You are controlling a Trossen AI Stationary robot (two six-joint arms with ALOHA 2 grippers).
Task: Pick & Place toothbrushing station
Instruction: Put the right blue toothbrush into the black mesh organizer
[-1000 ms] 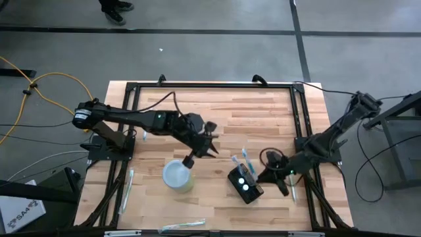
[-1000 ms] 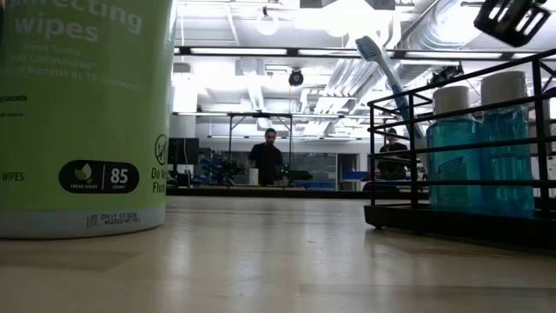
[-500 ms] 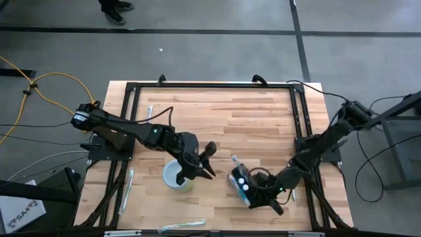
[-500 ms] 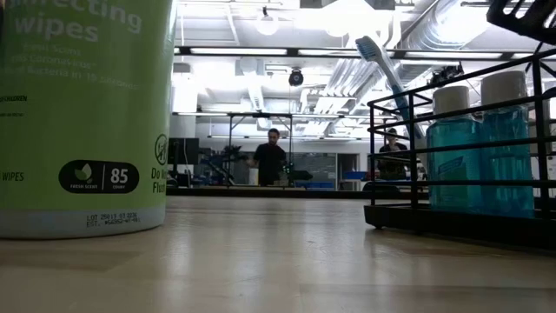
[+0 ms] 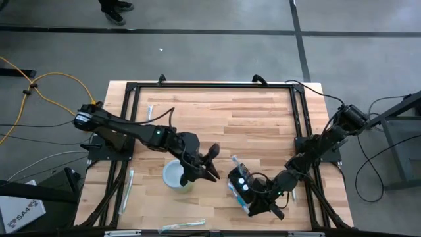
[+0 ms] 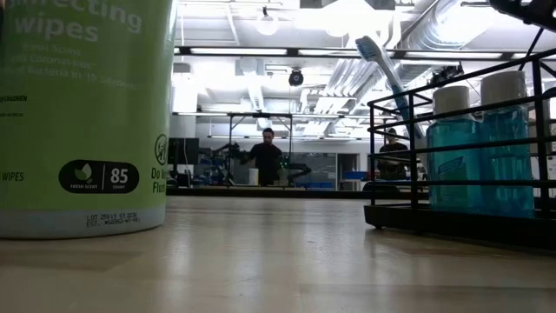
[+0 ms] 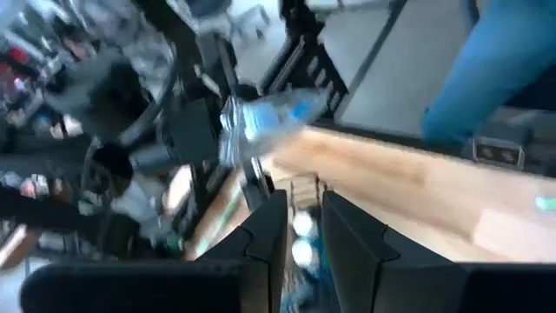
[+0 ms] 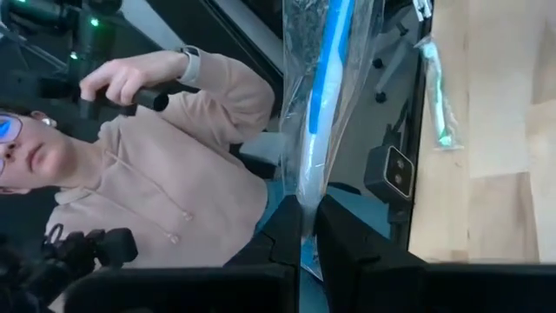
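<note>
On the wooden desk (image 5: 250, 125), the black toothbrushing station (image 5: 241, 187) sits near the front, right of the pale cup (image 5: 175, 176). The left gripper (image 5: 212, 172) holds nothing. The right gripper (image 5: 258, 205), beside the station, has its jaws clenched on a wrapped toothbrush (image 8: 323, 96).

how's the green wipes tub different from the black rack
The tub is a solid green cylinder; the rack is an open black wire frame. The tub shows printed text; the rack holds two blue bottles and a toothbrush. Both stand upright on the table.
</note>
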